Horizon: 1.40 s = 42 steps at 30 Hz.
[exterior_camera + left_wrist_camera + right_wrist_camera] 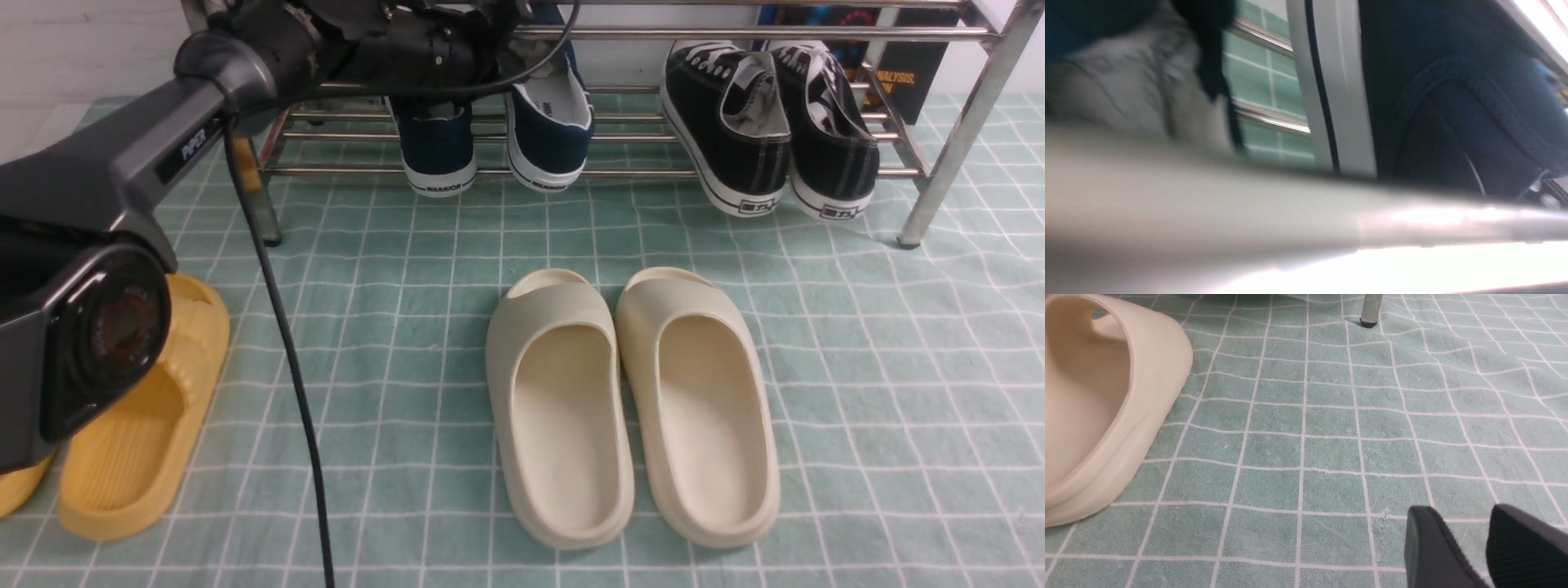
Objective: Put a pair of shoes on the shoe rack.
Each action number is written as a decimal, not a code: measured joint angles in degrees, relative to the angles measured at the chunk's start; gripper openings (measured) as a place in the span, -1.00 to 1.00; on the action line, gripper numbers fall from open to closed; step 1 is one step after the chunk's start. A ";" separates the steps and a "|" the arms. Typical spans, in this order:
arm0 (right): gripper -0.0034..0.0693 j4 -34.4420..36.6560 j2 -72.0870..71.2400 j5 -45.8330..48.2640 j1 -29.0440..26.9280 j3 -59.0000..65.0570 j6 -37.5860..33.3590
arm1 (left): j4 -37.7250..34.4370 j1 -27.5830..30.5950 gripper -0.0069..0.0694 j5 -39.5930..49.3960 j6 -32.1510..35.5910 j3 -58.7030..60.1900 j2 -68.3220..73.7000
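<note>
The pair of shoes, two navy slip-ons with white soles, rests on the lower bars of the chrome shoe rack, heels towards me: one shoe at the left, the other beside it. My left arm reaches in over them, under the upper bar. Its fingers are hidden by the arm, and in the left wrist view by a blurred chrome bar. That view shows a navy upper and a grey insole. My right gripper hovers open over the cloth, empty.
Black lace-up sneakers occupy the rack's right half. Two cream slides lie mid-cloth, one near my right gripper. A yellow slide sits at the left under my left arm's base. A black cable hangs down. A rack leg stands ahead.
</note>
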 joint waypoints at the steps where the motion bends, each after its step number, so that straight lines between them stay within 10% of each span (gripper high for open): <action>1: -0.23 0.00 0.00 0.00 0.00 0.00 0.00 | 0.00 0.00 -0.79 -1.01 0.89 -0.17 0.41; 7: -0.23 0.00 0.00 0.00 0.00 0.00 0.00 | 0.12 0.00 -0.62 -2.32 5.68 -0.33 1.43; 19: -0.23 0.00 0.00 0.00 0.00 0.00 0.00 | 4.67 0.05 0.42 4.08 7.94 -0.54 -0.32; 26: -0.23 0.00 0.00 0.00 0.00 0.00 0.00 | 15.44 0.05 0.23 12.47 6.92 -0.54 -6.96; 38: -0.23 0.00 0.00 0.00 -0.07 0.00 0.00 | 38.56 0.05 -0.84 42.65 -4.83 -0.45 -20.75; 42: -0.23 0.00 0.00 0.00 -0.07 0.00 0.00 | 42.51 0.05 -0.85 43.48 -9.34 4.04 -30.53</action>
